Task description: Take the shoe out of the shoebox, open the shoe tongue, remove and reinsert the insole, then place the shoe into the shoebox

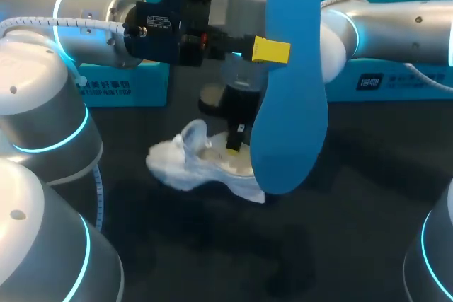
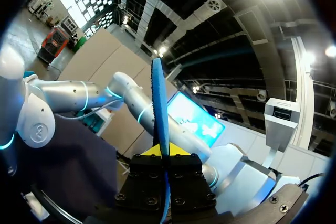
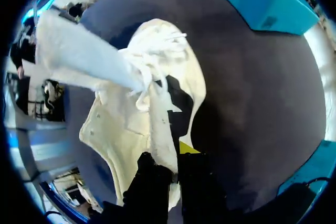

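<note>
Blue insole (image 1: 291,97) out of shoe, pinched edge-on in left gripper (image 1: 272,50), held high, probably for reinsertion. White shoe (image 1: 202,162) on bench (image 1: 354,203); right gripper (image 1: 233,143) clamped on its rim, likely to move and turn it. Shoebox (image 1: 400,83) behind.

Robot lab or test cell. Signs: two grey industrial arms, left arm (image 1: 85,5) and right arm (image 1: 396,26), cyan light rings (image 1: 67,12) glowing at joints, white cable (image 1: 42,22) along left arm. Dark matte table (image 1: 354,203) beneath left gripper (image 1: 272,51) and right gripper (image 1: 233,145), shared by both arms. Teal shoebox (image 1: 134,86) behind left gripper, second teal box part (image 1: 396,79) behind right arm.
</note>
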Robot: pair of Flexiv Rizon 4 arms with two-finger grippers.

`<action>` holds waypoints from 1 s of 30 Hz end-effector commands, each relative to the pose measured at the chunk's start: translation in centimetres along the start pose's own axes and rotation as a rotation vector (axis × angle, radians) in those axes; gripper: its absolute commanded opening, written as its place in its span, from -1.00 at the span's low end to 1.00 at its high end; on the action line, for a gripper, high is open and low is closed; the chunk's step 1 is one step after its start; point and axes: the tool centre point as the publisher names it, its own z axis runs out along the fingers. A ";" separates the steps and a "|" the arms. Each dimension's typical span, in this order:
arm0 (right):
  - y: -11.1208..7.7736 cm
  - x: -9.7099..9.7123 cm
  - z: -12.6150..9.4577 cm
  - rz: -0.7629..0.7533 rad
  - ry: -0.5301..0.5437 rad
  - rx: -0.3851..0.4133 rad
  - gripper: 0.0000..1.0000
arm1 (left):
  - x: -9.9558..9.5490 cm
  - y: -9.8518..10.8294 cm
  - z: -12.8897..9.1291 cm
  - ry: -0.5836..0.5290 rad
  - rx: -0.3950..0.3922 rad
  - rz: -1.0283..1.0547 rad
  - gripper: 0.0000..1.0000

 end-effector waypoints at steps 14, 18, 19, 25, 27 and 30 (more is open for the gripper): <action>-2.0 3.2 -0.9 1.071 0.126 -0.370 -1.00 | 0.0 0.1 0.0 0.000 0.001 0.000 -1.00; -2.8 3.7 -1.1 1.151 0.075 -0.396 -1.00 | 0.0 0.1 0.0 0.000 0.001 0.000 -1.00; -2.9 3.6 -1.1 1.150 0.062 -0.399 -1.00 | 0.0 0.1 0.0 0.000 0.001 0.000 -1.00; -2.3 2.8 -1.3 1.121 0.041 -0.362 -1.00 | 0.0 0.1 0.0 0.000 0.001 0.000 -1.00; -2.3 2.6 -1.3 1.108 0.037 -0.360 -1.00 | 0.0 0.1 0.0 0.000 0.001 0.000 -1.00; -2.4 2.5 -1.4 1.118 0.013 -0.323 -1.00 | 0.0 0.1 0.0 0.000 0.001 0.000 -1.00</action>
